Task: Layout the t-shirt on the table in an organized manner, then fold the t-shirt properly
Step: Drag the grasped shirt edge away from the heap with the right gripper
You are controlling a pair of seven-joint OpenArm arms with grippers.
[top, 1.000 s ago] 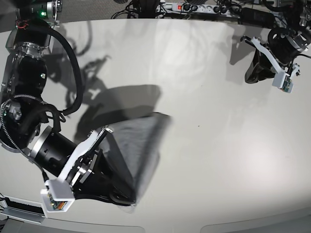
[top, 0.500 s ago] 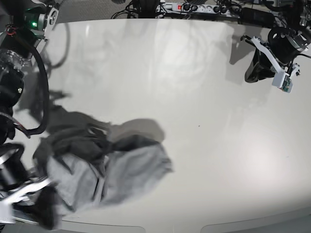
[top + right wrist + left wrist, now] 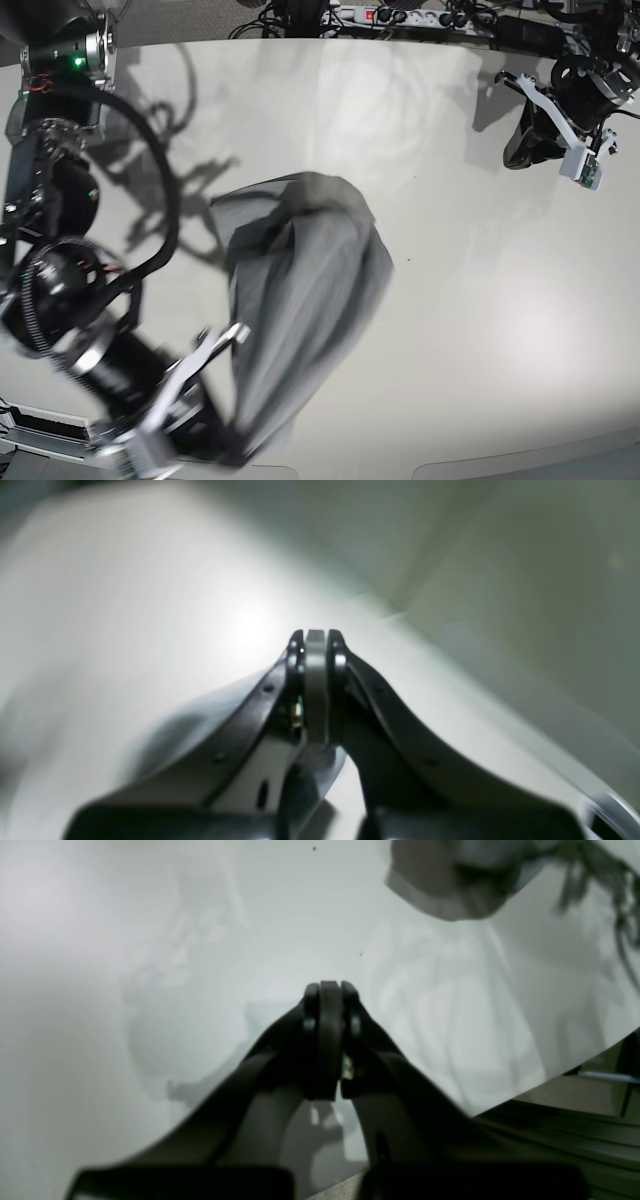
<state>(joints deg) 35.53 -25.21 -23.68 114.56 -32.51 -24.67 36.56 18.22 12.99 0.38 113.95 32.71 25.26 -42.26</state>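
The grey t-shirt [image 3: 300,290] is a blurred, stretched bundle over the left half of the off-white table [image 3: 480,300]. Its lower end runs into my right gripper [image 3: 228,448] near the front edge. In the right wrist view that gripper [image 3: 315,635] is shut with a pale grey strip pinched between the jaws, above the blurred table [image 3: 125,605]. My left gripper [image 3: 514,158] hangs at the far right, shut and holding nothing. The left wrist view shows its jaws [image 3: 330,990] pressed together over the bare table [image 3: 150,940], with the t-shirt [image 3: 450,885] far off at the top.
A power strip with cables [image 3: 400,15] lies beyond the table's back edge. The curved front edge [image 3: 420,462] runs along the bottom of the base view. The right arm's black body [image 3: 60,300] fills the left side.
The right arm has swung with the t-shirt: it lay low and spread at the front left half a second ago and is now lifted and stretched toward the middle. The left arm has not moved.
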